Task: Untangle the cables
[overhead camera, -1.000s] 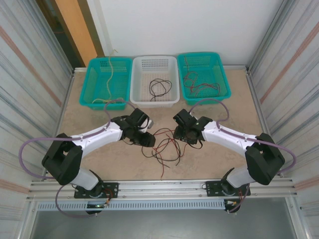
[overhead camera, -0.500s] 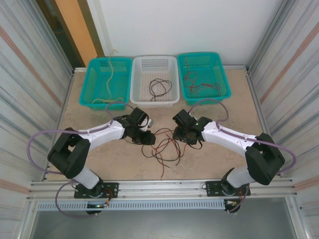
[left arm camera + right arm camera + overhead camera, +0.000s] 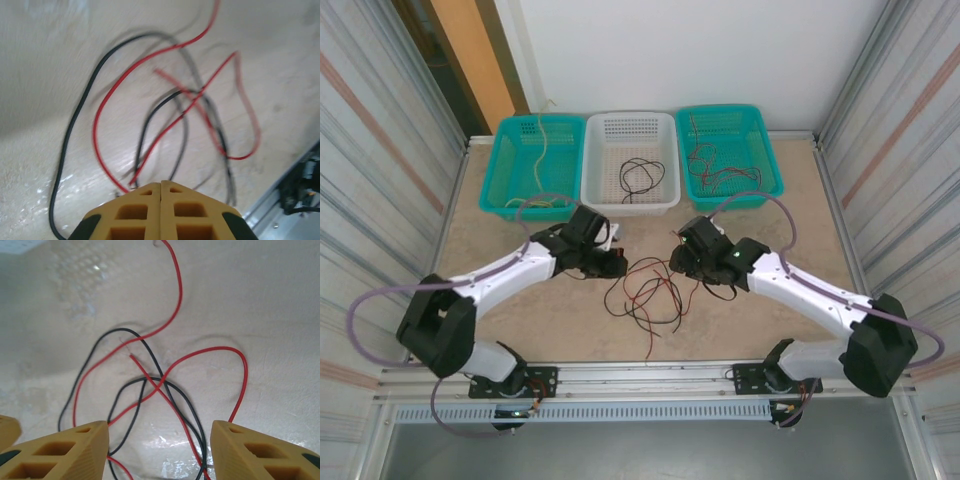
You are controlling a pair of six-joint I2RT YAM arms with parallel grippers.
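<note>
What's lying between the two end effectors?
In the top view, a loose tangle of red and black cables lies between the left end effector and the right end effector.

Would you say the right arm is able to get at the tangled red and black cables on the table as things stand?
Probably yes: the right hand hangs open right above the cables, whose loops lie bare on the table with nothing covering them.

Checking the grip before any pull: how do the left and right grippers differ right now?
The left gripper is shut, fingers pressed together; the right gripper stands open, fingers wide apart. The left's tips meet beside a red cable; the right's frame crossed red and black cables. Both have yellow fingers and point down at the table.
</note>
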